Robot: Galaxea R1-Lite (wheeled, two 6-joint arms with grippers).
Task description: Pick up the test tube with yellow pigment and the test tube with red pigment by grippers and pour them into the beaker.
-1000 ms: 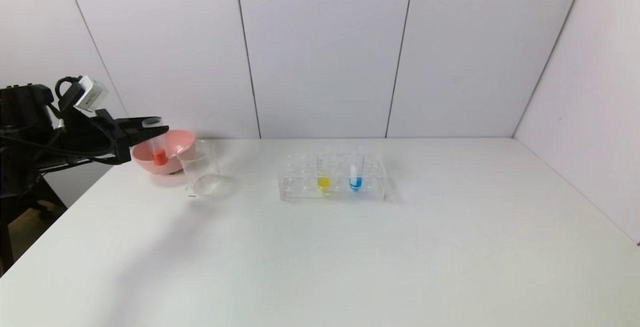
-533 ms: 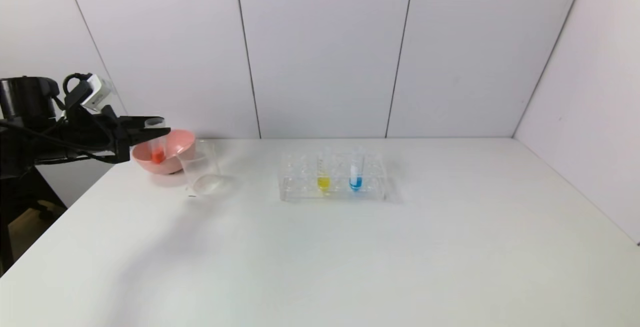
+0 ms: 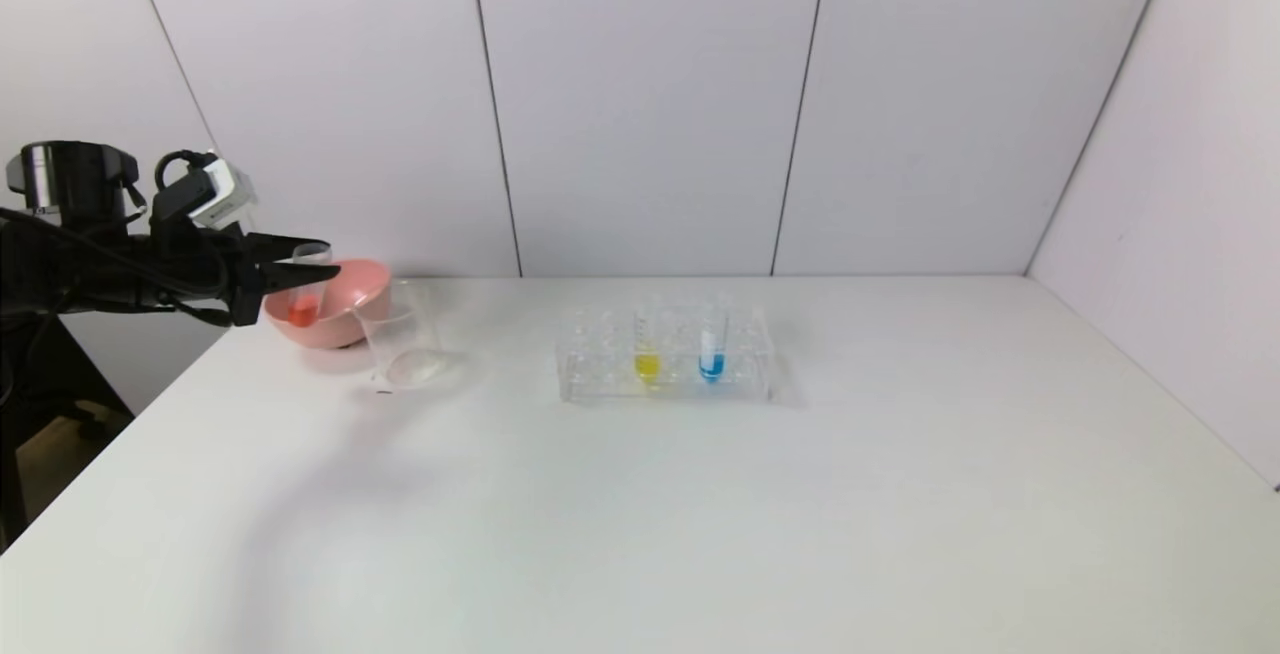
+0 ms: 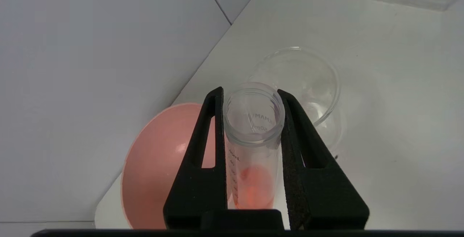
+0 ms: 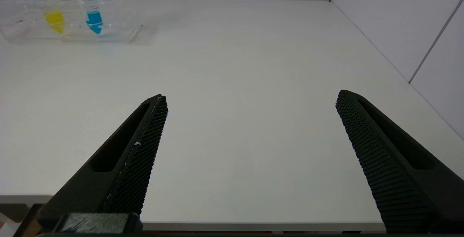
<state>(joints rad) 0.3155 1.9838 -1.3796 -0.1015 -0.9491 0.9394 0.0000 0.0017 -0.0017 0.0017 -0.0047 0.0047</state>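
Observation:
My left gripper [image 3: 310,262] is shut on the test tube with red pigment [image 3: 304,296], gripping it near its open rim [image 4: 253,121]. It holds the tube slightly tilted in front of the pink bowl, left of the beaker [image 3: 400,334]. In the left wrist view the beaker [image 4: 304,84] lies just beyond the tube's mouth. The test tube with yellow pigment [image 3: 647,349] stands in the clear rack [image 3: 665,354], also seen in the right wrist view [image 5: 53,16]. My right gripper [image 5: 250,101] is open and empty at the table's near edge, out of the head view.
A pink bowl [image 3: 345,299] sits at the table's far left corner behind the held tube. A blue-liquid tube [image 3: 711,346] stands in the rack beside the yellow one. White walls close the back and right sides.
My left gripper has turned a little, almost in place. The red tube has tilted, its bottom swinging left, still in front of the pink bowl.

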